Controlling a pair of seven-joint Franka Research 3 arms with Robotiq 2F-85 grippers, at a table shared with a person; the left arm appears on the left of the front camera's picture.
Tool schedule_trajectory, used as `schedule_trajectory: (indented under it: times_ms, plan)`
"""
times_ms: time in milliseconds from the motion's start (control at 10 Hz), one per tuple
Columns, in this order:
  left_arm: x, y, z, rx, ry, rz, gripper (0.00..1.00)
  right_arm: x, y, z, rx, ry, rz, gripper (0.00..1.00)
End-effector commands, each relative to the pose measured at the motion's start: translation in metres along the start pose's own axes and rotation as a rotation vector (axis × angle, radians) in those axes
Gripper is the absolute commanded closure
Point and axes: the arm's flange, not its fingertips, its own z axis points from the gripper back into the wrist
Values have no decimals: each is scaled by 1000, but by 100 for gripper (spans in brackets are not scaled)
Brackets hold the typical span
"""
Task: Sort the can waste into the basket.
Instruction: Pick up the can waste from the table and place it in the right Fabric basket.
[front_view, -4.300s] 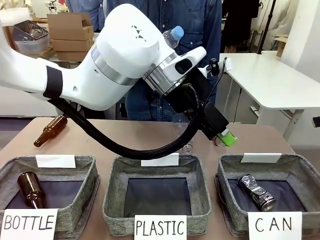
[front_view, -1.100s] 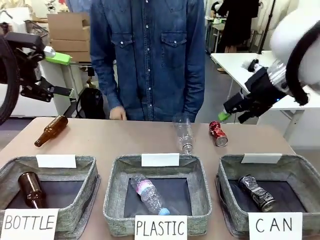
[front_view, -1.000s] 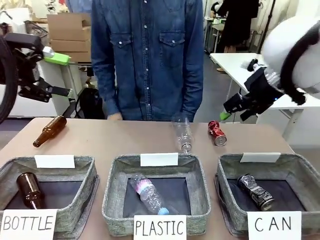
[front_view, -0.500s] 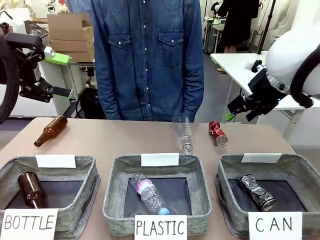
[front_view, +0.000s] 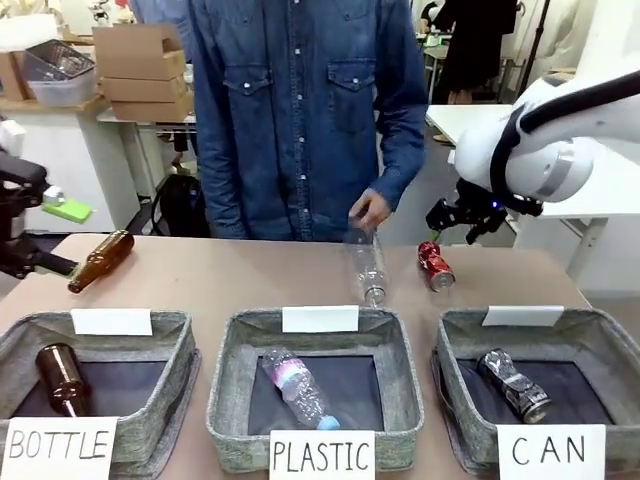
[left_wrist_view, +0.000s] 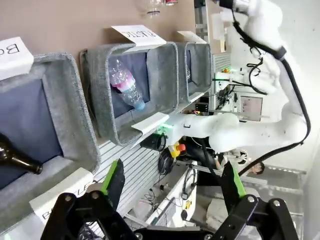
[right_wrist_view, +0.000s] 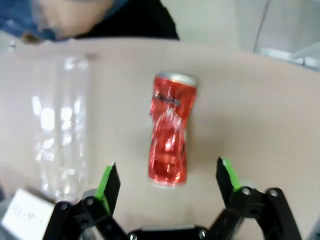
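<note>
Jaws spread wide and gripping nothing, the right gripper (right_wrist_view: 167, 177) is hanging above the red drink can (right_wrist_view: 171, 129). The can is lying on its side on the bare tabletop (front_view: 250, 280), right of centre in the front view and just behind the CAN basket (front_view: 447, 395) at the lower right. In the right wrist view the can is sitting between the two green pads (right_wrist_view: 106, 180) with its long axis running up the frame. The fingers are therefore bracketing its narrow width, apparently lining up for a pinch across the crumpled waist.

The dented silver can (front_view: 513, 384) is already resting on the dark lining of that basket, behind the white CAN card (front_view: 550, 452), so the red one looks like the last can left to sort. Just left of it a clear plastic bottle (front_view: 368, 268) is lying on the table, with the person's hand (front_view: 370, 210) hovering at its far end. Any descent will probably need to keep clear of both.

The left gripper (left_wrist_view: 172, 180), likewise released and empty, is sitting at the left edge of the front view near a brown glass bottle (front_view: 100, 262) on the table, likely parked out of the working arm's way.
</note>
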Motion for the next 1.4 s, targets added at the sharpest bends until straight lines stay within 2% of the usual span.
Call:
schedule_trajectory:
  times_ms: [0, 100, 200, 300, 400, 500, 600, 800, 1000, 1100, 1300]
  plan:
    - [1, -17, -6, 31, -4, -45, 0, 40, 0, -30, 0, 22, -49, 0]
    - [1, -17, -6, 31, -4, -45, 0, 48, -3, -49, 8, 58, -71, 0]
    - [1, -17, -6, 31, -4, -45, 0, 44, -6, -49, 25, 92, -66, 0]
    - [1, -17, -6, 31, -4, -45, 0, 20, -23, -5, 281, 213, -16, 0]
    - [1, -17, -6, 31, -4, -45, 0, -19, -66, 71, 400, 221, 12, 0]
    - [1, -17, -6, 31, -4, -45, 0, -61, -101, 137, 435, 117, -12, 0]
    - [1, -17, -6, 31, -4, -45, 0, -94, -121, 177, 469, 95, -44, 0]
    - [1, -17, -6, 31, -4, -45, 0, -124, -136, 187, 508, 189, -78, 0]
    - [1, -17, -6, 31, -4, -45, 0, -121, -135, 172, 500, 175, -93, 0]
    - [1, -17, -6, 31, -4, -45, 0, -143, -150, 209, 545, 146, -93, 0]
    - [1, -17, -6, 31, -4, -45, 0, -141, -147, 200, 534, 167, -61, 0]
